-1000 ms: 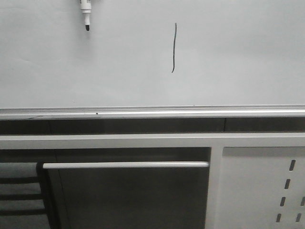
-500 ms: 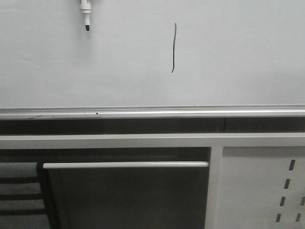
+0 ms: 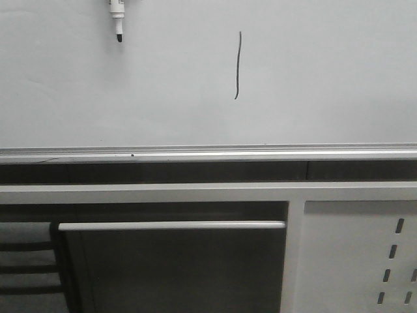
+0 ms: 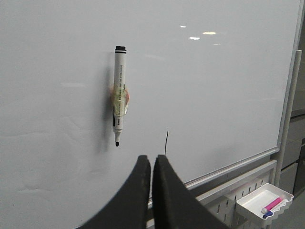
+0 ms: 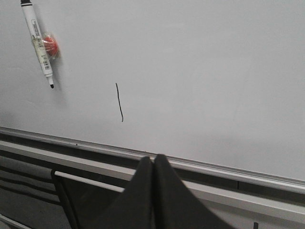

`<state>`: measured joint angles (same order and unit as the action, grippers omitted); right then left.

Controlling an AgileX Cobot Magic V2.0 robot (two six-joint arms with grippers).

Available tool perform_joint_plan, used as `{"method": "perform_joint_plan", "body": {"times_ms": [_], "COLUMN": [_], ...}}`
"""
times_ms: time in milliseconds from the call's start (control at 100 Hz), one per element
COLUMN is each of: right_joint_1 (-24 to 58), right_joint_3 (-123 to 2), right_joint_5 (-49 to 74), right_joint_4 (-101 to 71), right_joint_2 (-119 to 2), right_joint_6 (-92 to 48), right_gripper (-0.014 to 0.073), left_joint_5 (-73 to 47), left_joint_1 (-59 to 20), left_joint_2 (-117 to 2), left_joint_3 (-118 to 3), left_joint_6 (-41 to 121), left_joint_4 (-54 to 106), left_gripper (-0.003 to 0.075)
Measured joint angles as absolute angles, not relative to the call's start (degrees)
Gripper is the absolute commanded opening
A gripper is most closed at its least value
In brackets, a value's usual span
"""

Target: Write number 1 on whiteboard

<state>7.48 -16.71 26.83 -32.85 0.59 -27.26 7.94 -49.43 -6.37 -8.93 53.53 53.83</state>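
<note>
On the whiteboard (image 3: 313, 78), toward twelve o'clock in the front view, the number 1 (image 3: 238, 65) stands as a thin dark upright stroke with a slight hook at its lower end. Off at ten o'clock from it, a marker (image 3: 118, 19) hangs tip down against the board, its upper body cut off by the frame's top edge; the left wrist view shows it whole, fixed to the board by a small reddish holder at mid-body, well apart from the stroke. Bare board lies all round the stroke, wide toward three o'clock and down to the silver rail (image 3: 208, 155) at six o'clock. Under the rail sits a white metal panel (image 3: 358, 261) with slots, at five o'clock.

Neither arm shows in the front view. From the wrist cameras, the left gripper (image 4: 151, 164) has its dark fingers pressed together and holding nothing, away from the board. The right gripper (image 5: 153, 164) is likewise closed and empty. A small white tray (image 4: 264, 202) with two coloured pens hangs by the board's frame; the pens are too small to make out further.
</note>
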Motion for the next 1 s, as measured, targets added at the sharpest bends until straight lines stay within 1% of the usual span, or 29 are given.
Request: {"method": "perform_joint_plan", "body": {"times_ms": [420,480,540,630,790,870,1000], "right_joint_1": [7.5,7.5,7.5,7.5,7.5,7.5,7.5], "right_joint_3": [-16.7,-16.7,-16.7,-16.7,-16.7,-16.7,-16.7], "right_joint_5": [26.9,26.9,26.9,26.9,27.0,27.0,27.0], "right_joint_4": [-33.0,-33.0,-33.0,-33.0,-33.0,-33.0,-33.0], "right_joint_2": [0.6,0.6,0.6,0.6,0.6,0.6,0.6], "right_joint_6": [-27.3,-27.3,-27.1,-27.1,-27.1,-27.1,-27.1], "right_gripper": [-0.0064,-0.0064,-0.0064,-0.0064,-0.0064,-0.0064,-0.0064], "left_joint_5": [7.9,7.7,7.4,7.6,6.0,3.5,1.4], "left_joint_1": [-49.4,-49.2,-47.8,-42.1,-26.7,-20.6,-15.7], "left_joint_2": [-6.4,-6.4,-6.4,-6.4,-6.2,-5.0,-0.8], "left_joint_3": [-8.9,-8.9,-8.8,-8.5,-6.5,-5.4,-2.8], "left_joint_6": [53.5,52.9,47.8,35.8,17.0,11.3,8.0], "left_joint_4": [53.5,50.4,44.8,33.7,17.4,11.3,7.3], "left_gripper": [-0.0020,-0.0020,-0.0020,-0.0020,-0.0020,-0.0020,-0.0020]}}
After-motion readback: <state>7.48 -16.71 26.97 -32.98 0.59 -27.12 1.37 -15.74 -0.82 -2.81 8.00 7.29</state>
